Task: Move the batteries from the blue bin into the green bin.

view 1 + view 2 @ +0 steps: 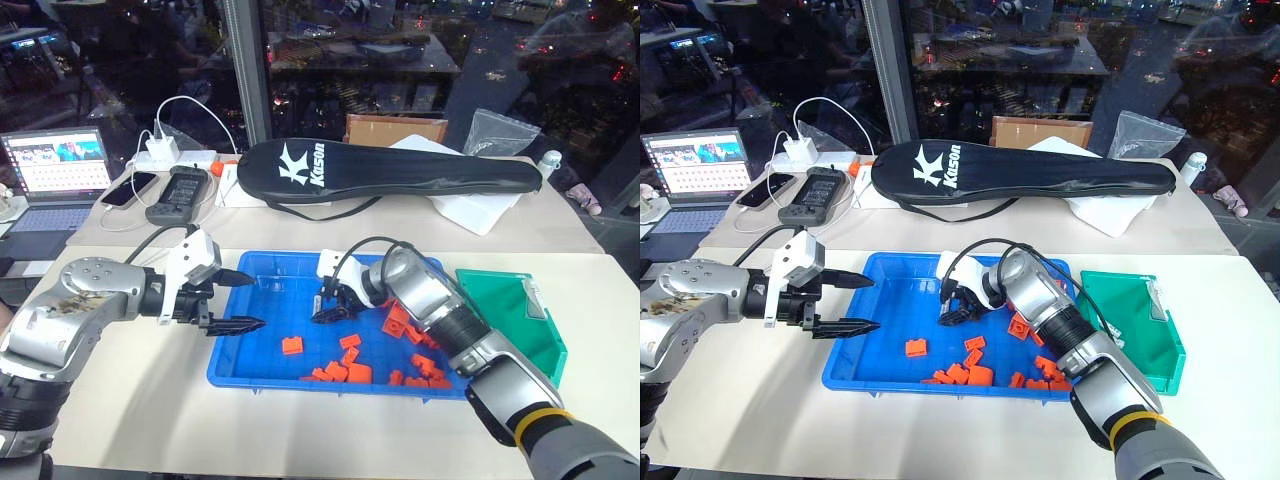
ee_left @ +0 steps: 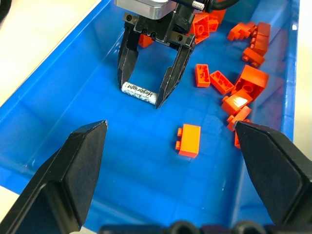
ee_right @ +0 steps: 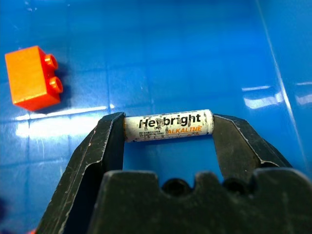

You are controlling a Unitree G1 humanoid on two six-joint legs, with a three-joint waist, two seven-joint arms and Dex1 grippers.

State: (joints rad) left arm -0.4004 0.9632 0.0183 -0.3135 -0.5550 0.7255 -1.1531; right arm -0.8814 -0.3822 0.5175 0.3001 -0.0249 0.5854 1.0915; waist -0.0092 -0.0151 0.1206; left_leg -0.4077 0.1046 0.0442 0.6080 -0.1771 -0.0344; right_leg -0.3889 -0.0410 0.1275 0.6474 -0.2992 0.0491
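Right wrist view is showing us our right gripper (image 3: 168,127) clamping a battery (image 3: 168,125) end to end on the blue bin (image 1: 262,275) floor, for carrying to the green bin (image 1: 512,312), while our left gripper (image 1: 240,303) is hanging open, clear.

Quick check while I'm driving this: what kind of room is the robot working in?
Probably an office or lab set-up beside a big window at night. A white table holds the blue bin; behind it are an open laptop, a charger power strip and a black racket bag.
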